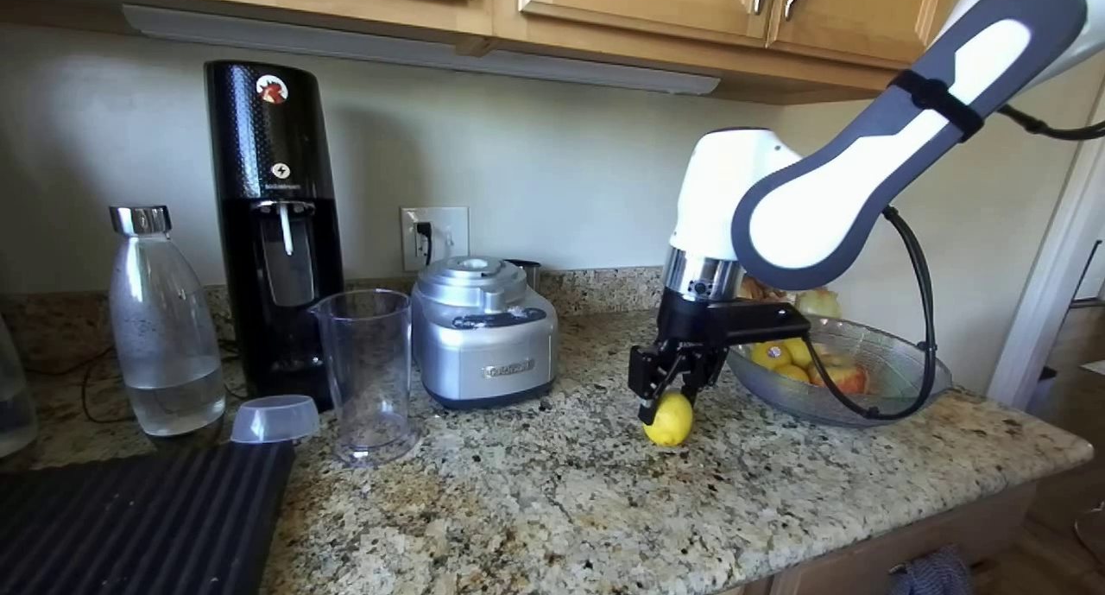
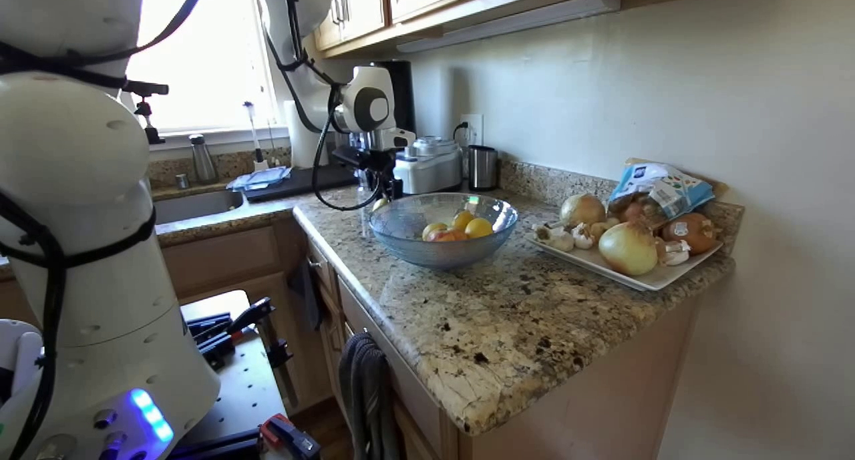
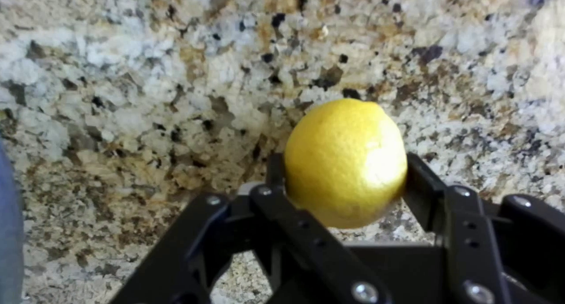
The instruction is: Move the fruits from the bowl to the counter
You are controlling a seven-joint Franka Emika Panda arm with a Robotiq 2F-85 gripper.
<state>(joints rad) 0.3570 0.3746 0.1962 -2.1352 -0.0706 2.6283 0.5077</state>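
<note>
My gripper is opening around a yellow lemon, low at the counter, left of the bowl in that exterior view. In the wrist view a black finger is on each side of the lemon; whether it touches the granite I cannot tell. The clear glass bowl holds several yellow lemons and a red-and-yellow apple. The bowl, lemons and apple also show in an exterior view, where the lemon between my fingers is mostly hidden.
A silver appliance stands behind the gripper. A clear pitcher, a small clear cup, a bottle and a black ribbed mat are farther left. A plate of onions and garlic lies beyond the bowl.
</note>
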